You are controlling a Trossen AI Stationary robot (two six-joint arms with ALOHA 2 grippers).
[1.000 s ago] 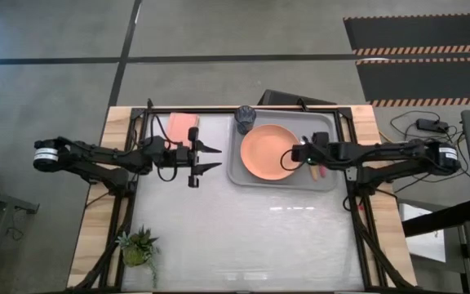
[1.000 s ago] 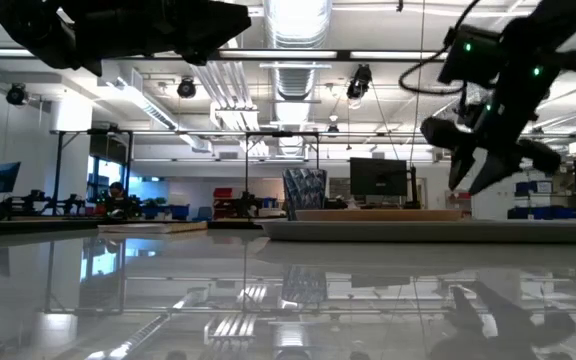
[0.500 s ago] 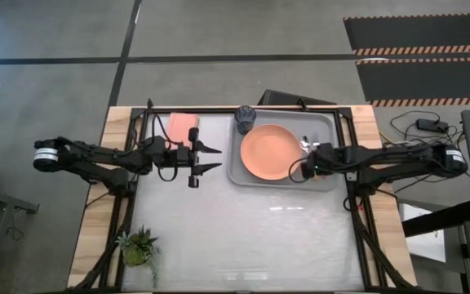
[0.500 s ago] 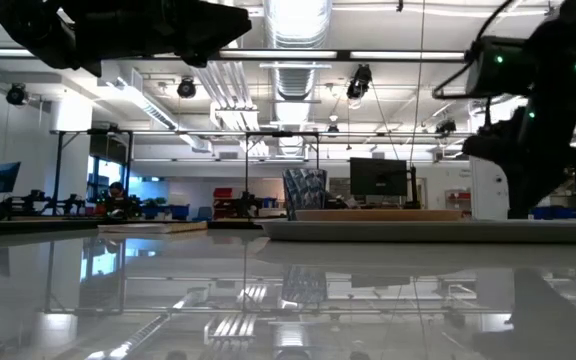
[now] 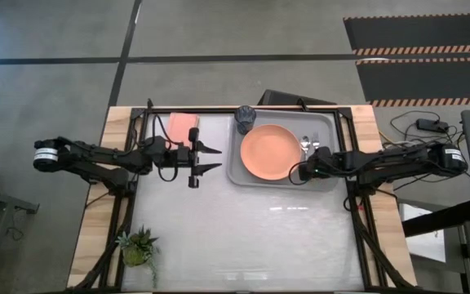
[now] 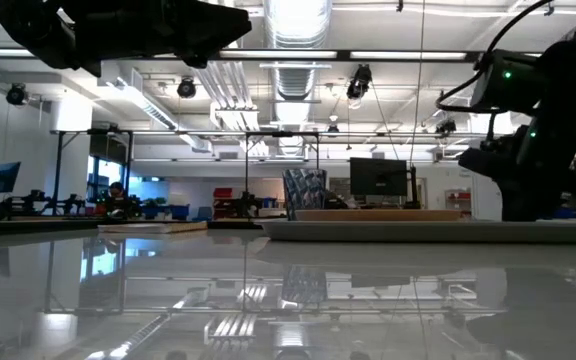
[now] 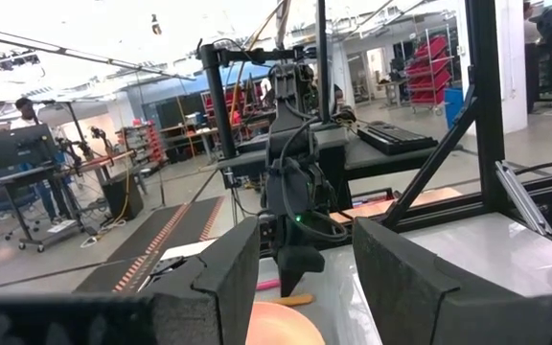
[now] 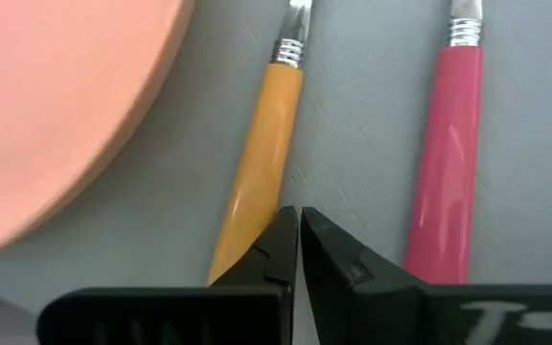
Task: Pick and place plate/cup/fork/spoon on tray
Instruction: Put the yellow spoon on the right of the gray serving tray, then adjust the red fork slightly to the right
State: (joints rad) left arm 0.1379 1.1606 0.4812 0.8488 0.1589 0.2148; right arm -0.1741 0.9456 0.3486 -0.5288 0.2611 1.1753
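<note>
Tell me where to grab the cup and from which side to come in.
Take the cup by its rim, coming straight down from above. It stands upright with its mouth open at the far left corner of the tray, so one finger of the tool can slip inside. The plate sits close beside it, and the tray's raised rim hems it in, which makes a sideways approach look awkward.

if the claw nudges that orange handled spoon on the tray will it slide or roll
The spoon would probably slide: its handle looks smooth and glossy, and it lies flat on the bare tray. The rounded handle might also roll a little toward the fork lying alongside it. It looks slim and stiff, so likely light and hard to pinch; the right claw sits shut at its handle end.
</note>
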